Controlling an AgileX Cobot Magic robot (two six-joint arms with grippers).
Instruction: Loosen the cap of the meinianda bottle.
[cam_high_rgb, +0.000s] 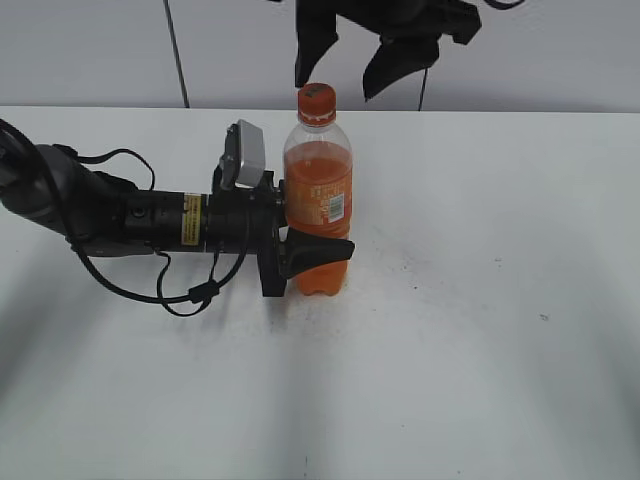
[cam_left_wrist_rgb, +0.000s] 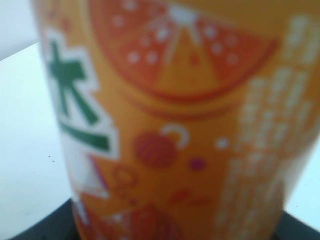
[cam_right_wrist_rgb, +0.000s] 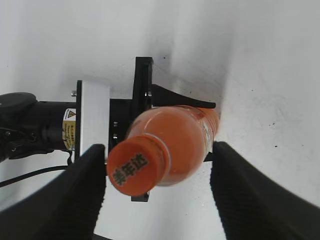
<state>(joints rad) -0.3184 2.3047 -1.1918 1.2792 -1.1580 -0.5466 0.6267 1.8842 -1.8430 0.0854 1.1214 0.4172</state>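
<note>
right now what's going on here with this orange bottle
The left gripper is clamped around the lower body of the meinianda bottle, holding it upright on the white table. The right gripper hangs open directly above, its fingers on either side of the orange cap without touching it. The cap sits on the neck, so the twist has not yet begun.

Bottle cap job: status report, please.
Left gripper shut on bottle, upright. Right gripper open, straddling cap, not touching. Nothing in the way.
</note>
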